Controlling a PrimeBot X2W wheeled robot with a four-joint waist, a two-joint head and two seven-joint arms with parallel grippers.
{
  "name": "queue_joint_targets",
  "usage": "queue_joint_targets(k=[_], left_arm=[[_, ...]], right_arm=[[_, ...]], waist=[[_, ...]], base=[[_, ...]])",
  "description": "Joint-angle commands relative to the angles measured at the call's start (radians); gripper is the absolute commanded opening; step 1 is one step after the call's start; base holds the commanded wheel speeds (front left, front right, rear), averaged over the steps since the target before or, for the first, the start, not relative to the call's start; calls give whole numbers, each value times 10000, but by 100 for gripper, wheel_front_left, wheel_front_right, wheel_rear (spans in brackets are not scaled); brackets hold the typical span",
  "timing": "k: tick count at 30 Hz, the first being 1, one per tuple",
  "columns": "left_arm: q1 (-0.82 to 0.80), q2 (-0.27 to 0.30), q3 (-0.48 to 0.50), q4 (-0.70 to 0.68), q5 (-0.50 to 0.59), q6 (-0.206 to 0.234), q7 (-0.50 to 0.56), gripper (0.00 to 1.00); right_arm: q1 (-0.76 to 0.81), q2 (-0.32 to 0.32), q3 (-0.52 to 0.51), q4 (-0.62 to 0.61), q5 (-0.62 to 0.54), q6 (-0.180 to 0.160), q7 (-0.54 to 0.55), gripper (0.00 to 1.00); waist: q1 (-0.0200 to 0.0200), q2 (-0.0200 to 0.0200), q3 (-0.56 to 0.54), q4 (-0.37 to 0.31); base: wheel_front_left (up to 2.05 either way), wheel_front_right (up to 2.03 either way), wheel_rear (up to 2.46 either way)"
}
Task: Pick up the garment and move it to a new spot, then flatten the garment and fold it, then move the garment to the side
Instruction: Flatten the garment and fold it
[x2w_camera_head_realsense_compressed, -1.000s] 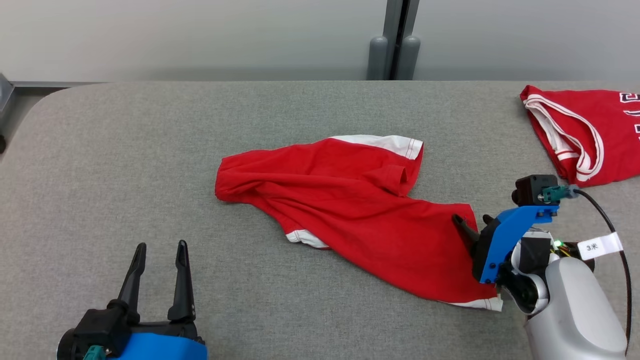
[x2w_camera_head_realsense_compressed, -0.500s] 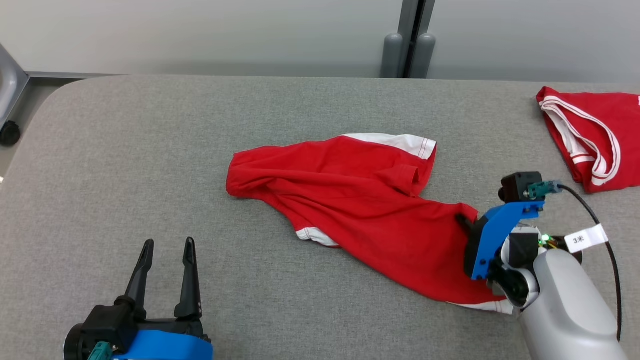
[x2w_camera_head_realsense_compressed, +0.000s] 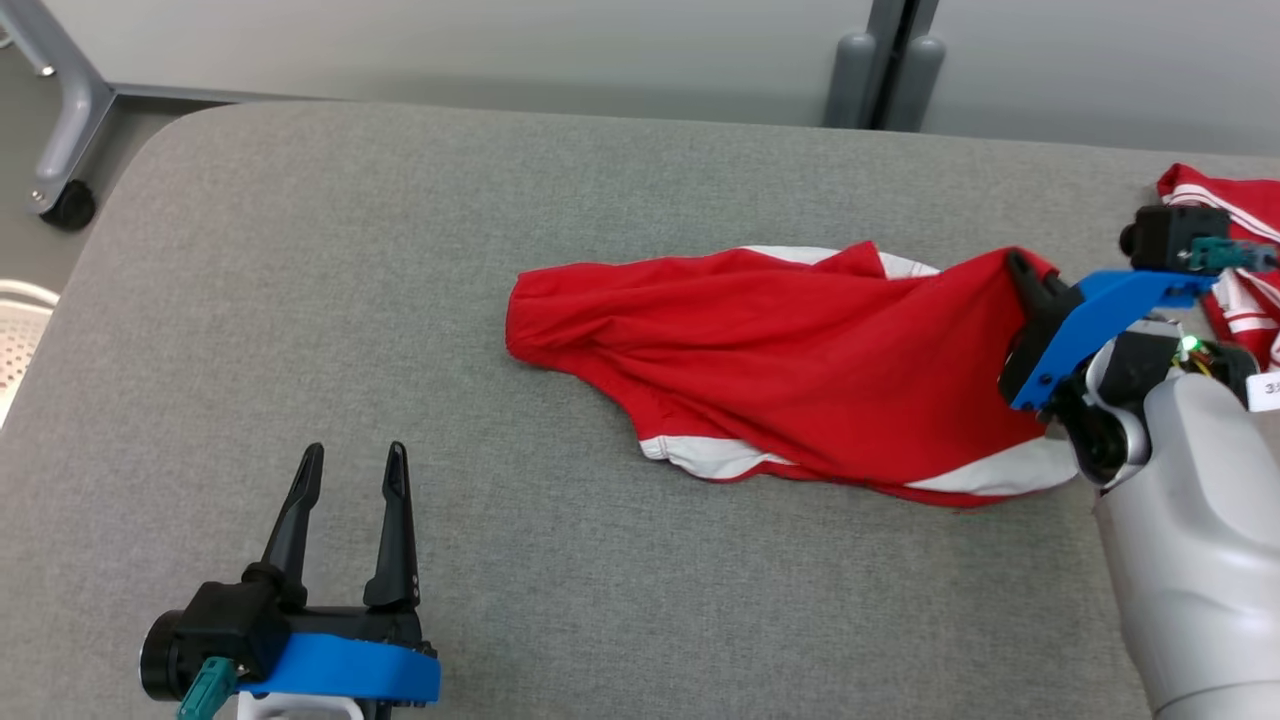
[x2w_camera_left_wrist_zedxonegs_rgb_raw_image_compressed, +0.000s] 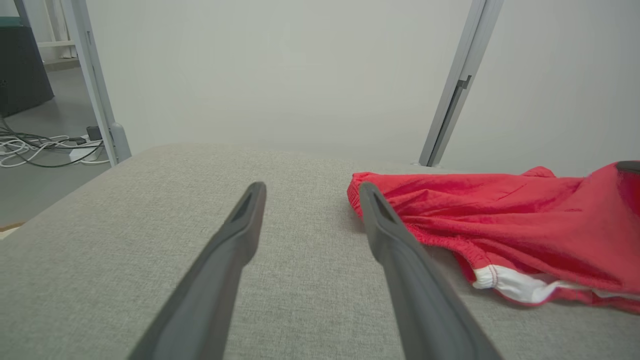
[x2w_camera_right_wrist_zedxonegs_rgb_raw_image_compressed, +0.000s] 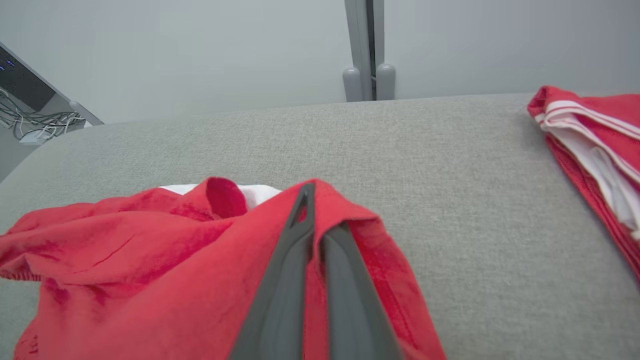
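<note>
The garment (x2w_camera_head_realsense_compressed: 800, 370) is a crumpled red piece with white trim, lying across the middle of the grey table (x2w_camera_head_realsense_compressed: 400, 300). My right gripper (x2w_camera_head_realsense_compressed: 1022, 272) is shut on the garment's right edge and holds that edge lifted off the table; in the right wrist view the two fingers (x2w_camera_right_wrist_zedxonegs_rgb_raw_image_compressed: 305, 260) pinch the red cloth (x2w_camera_right_wrist_zedxonegs_rgb_raw_image_compressed: 150, 260) between them. My left gripper (x2w_camera_head_realsense_compressed: 353, 462) stands open near the front left of the table, apart from the garment. In the left wrist view its fingers (x2w_camera_left_wrist_zedxonegs_rgb_raw_image_compressed: 240, 235) frame bare table, with the garment (x2w_camera_left_wrist_zedxonegs_rgb_raw_image_compressed: 500, 220) to their right.
A second red garment with white stripes (x2w_camera_head_realsense_compressed: 1230, 240) lies at the table's far right edge, also in the right wrist view (x2w_camera_right_wrist_zedxonegs_rgb_raw_image_compressed: 595, 140). A wheeled grey frame leg (x2w_camera_head_realsense_compressed: 60, 150) stands off the table's back left corner. A wall and a post (x2w_camera_head_realsense_compressed: 890, 60) run behind the table.
My right gripper has shut on the garment's right edge and lifted it up and back, dragging the cloth along. The head camera has shifted. The left gripper stays open and still.
</note>
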Motion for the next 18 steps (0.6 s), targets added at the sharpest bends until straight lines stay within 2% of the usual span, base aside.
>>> queue_joint_targets(k=[1, 4, 5, 13, 18], left_arm=[[-135, -7, 2, -26, 21, -87, -37, 100], [-229, -8, -30, -1, 25, -82, -37, 100], [-243, -9, -38, 7, 23, -81, -37, 100], [-250, 18, -80, 220, -31, -85, -37, 100], [-49, 86, 15, 348, -80, -86, -37, 100]], right_arm=[[-193, -36, -71, 76, -88, 1, -114, 0], [-564, 46, -540, 543, -228, 1, -568, 0], [-627, 98, -658, 723, -277, 1, -649, 99], [-528, -26, -857, 1541, -962, 1, -1305, 100], [103, 122, -699, 1294, -773, 3, -1855, 100]], waist=[[0, -1, 117, 117], [0, -1, 249, 224], [0, -1, 279, 244], [0, -1, 112, 47], [0, -1, -267, -330]], base=[[0, 0, 0], [0, 0, 0], [0, 0, 0], [0, 0, 0], [0, 0, 0]])
